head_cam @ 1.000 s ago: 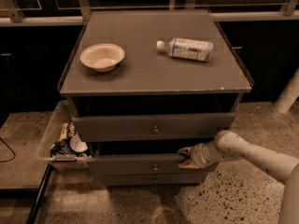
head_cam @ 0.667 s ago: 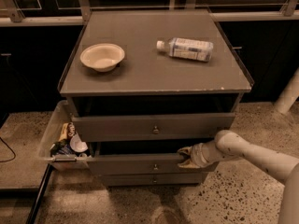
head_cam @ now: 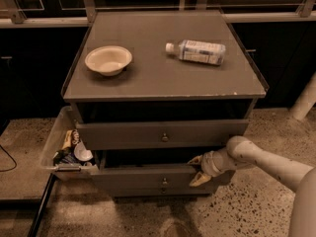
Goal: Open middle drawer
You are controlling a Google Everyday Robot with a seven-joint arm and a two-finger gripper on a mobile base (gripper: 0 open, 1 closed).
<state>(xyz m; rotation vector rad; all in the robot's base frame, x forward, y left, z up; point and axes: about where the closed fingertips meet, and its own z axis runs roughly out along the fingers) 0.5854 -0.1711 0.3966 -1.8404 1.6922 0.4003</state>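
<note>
The grey cabinet (head_cam: 163,78) has three drawers. The top drawer front (head_cam: 123,135) stands out a little, with a dark gap above it. The middle drawer (head_cam: 138,177) lies below it, its small round knob (head_cam: 164,181) at centre, and its front stands slightly forward under another dark gap. My gripper (head_cam: 197,170) is at the right part of the middle drawer's top edge, right of the knob. It is open: one finger (head_cam: 194,159) is in the gap above the front, the other is in front of the panel. My white arm (head_cam: 266,162) comes in from the lower right.
A cream bowl (head_cam: 108,59) and a lying plastic bottle (head_cam: 197,52) rest on the cabinet top. A clear bin (head_cam: 52,142) with packets and small items hangs at the cabinet's left side. A white post (head_cam: 303,100) stands at the right. The floor is speckled stone.
</note>
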